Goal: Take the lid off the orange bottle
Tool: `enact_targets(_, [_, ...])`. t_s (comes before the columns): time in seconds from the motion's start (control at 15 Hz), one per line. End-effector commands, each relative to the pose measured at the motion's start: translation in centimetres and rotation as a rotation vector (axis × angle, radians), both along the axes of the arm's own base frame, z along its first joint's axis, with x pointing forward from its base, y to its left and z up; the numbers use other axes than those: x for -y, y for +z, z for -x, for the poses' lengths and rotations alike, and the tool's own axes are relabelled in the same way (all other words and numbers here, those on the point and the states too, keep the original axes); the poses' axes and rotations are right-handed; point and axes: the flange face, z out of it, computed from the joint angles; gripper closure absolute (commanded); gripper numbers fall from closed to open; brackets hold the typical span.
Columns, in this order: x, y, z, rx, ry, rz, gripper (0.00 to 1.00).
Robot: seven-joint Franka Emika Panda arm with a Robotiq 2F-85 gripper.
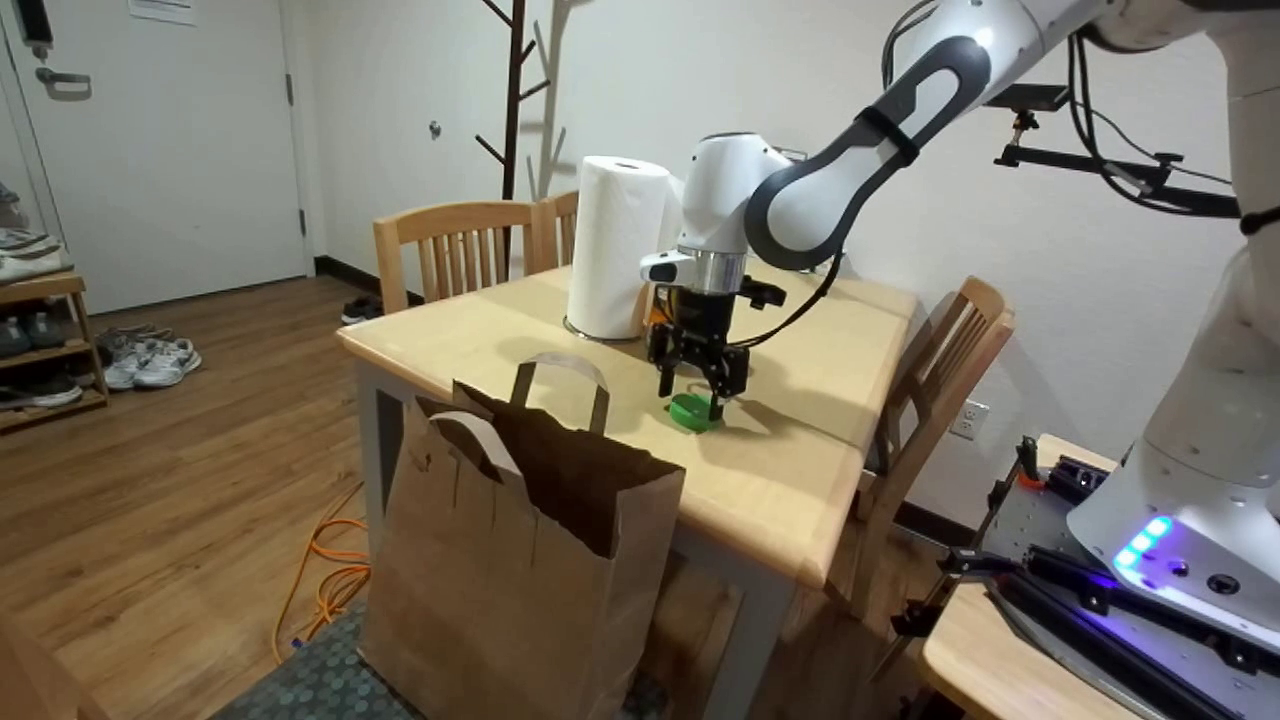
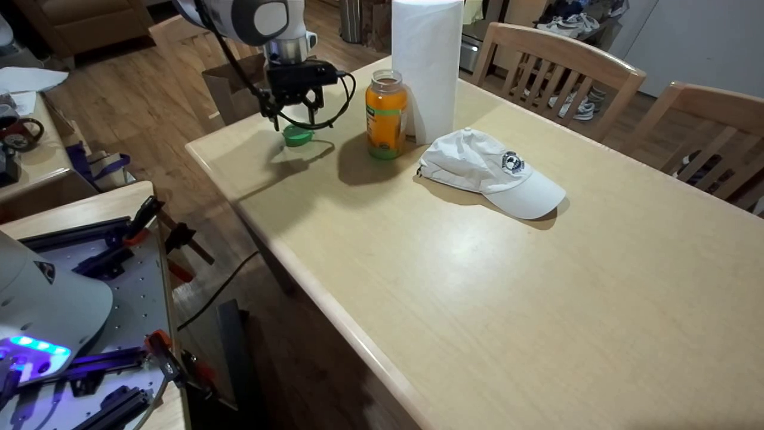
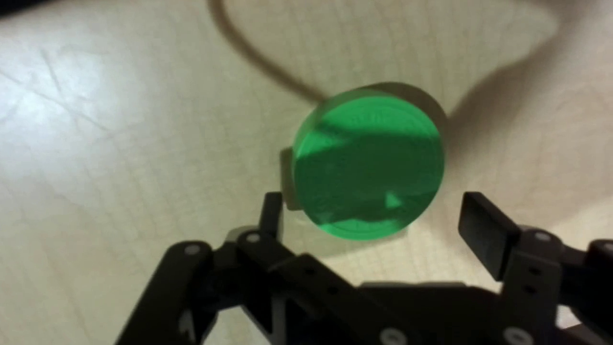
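The lid (image 1: 693, 412), a round green cap, lies on the table (image 1: 780, 490) near its end; it also shows in an exterior view (image 2: 297, 136) and large in the wrist view (image 3: 368, 167). My gripper (image 1: 690, 396) points down just over the lid. Its fingers stand apart, one to each side of the lid, with nothing between them gripped, as the wrist view (image 3: 373, 215) shows. The orange bottle (image 2: 386, 124) stands upright with an open clear neck, a short way from the lid. In an exterior view, the bottle (image 1: 656, 308) is mostly hidden behind the gripper and white roll.
A tall white paper roll (image 1: 615, 250) stands right beside the bottle; it also shows in an exterior view (image 2: 425, 71). A white baseball cap (image 2: 477, 170) lies on the table near the bottle. A brown paper bag (image 1: 520, 560) stands on a chair against the table's end.
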Motion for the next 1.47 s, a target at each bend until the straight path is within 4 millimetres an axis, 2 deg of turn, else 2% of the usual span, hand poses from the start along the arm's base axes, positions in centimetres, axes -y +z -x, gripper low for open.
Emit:
enact_targets(0.0, [-0.4,0.5,-0.6,0.007,-0.029,0.014,0.0])
enact_targets(0.13, [-0.4,1.6,-1.3,0.044,-0.071,0.037,0.0])
enact_targets(0.33, [-0.9,5.2,-3.2,0.132,-0.227,0.044,0.0])
enact_targets(0.53, [-1.4,10.4,-4.9,0.203,-0.386,0.001,0.0])
enact_targets(0.73, [-1.0,15.7,-5.5,0.245,-0.556,-0.044,0.0])
enact_targets(1.0, [1.7,21.2,-4.5,0.274,-0.777,-0.037,0.0])
enact_targets(1.13, [3.6,23.0,-3.5,0.262,-0.886,-0.031,0.0])
enact_targets(1.4, [8.0,23.6,-1.0,0.217,-1.095,-0.017,0.0])
